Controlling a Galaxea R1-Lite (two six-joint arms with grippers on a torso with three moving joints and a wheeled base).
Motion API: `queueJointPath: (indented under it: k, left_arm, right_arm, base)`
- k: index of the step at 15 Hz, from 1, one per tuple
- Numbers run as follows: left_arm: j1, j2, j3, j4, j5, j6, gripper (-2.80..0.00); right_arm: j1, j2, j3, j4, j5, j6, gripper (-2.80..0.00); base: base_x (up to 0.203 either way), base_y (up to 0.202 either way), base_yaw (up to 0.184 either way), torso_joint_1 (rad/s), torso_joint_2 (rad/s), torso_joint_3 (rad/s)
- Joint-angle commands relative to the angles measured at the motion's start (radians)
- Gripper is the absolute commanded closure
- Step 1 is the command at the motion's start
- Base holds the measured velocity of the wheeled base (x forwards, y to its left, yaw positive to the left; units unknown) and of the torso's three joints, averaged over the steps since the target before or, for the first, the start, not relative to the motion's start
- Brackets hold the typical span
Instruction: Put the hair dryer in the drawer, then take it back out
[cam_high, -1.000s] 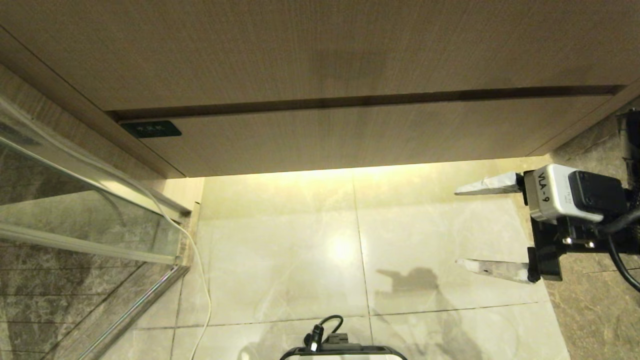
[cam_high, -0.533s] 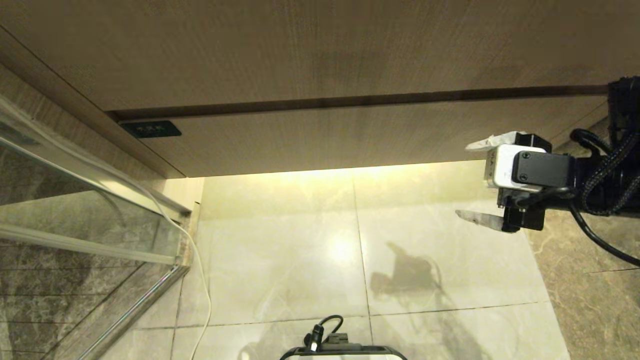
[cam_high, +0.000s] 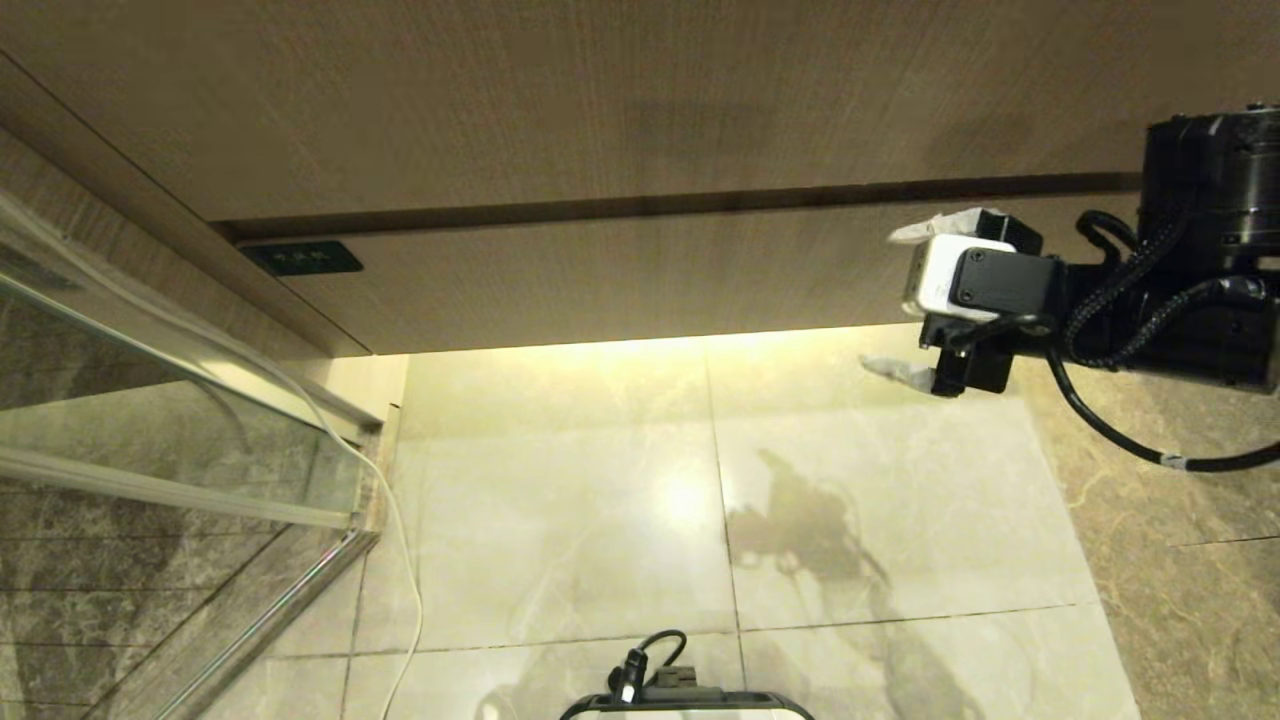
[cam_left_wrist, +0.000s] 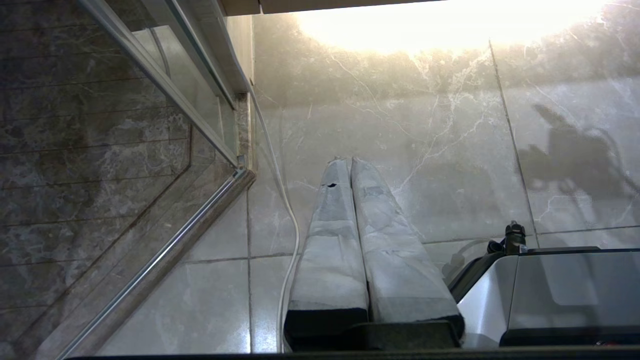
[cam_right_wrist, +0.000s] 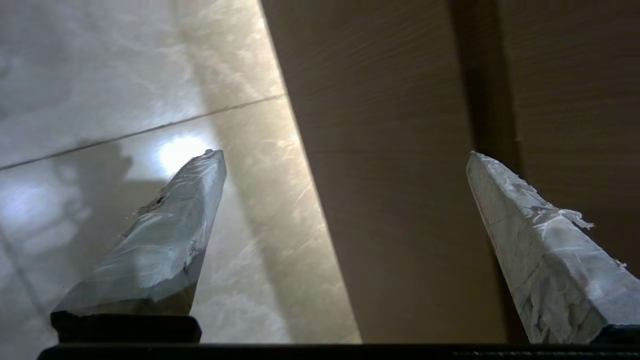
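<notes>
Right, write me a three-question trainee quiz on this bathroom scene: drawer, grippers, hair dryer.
1. True or false: the drawer is pulled open.
2. Which gripper has its fingers spread apart?
A. the left gripper
B. the right gripper
C. both
3. Fill in: the hair dryer is ____ in every view.

Key:
1. False: its front sits flush under the taller wood panel, with only a dark seam between them.
2. B: the right gripper is open beside the drawer front, holding nothing; the left gripper's fingers are pressed together above the floor tiles.
3. Missing: it cannot be seen anywhere.
</notes>
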Motion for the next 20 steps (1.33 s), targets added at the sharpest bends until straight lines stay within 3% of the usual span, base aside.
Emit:
queueJointPath:
  k: [1,20]
  left_arm:
    - [0.001,0.000,0.001,0.000,0.000,0.000,0.00]
    - [0.001,0.000,0.000,0.000,0.000,0.000,0.00]
  right_arm:
    - [0.000,0.083,-0.075,-0.026,0.000,-0.007,-2.80]
    - [-0.060,0.348,-0.358,-0.061,0.001,-0.014,-2.80]
  base:
    - [0.000,0.000,0.000,0.000,0.00,0.000]
    - [0.000,0.000,0.000,0.000,0.00,0.000]
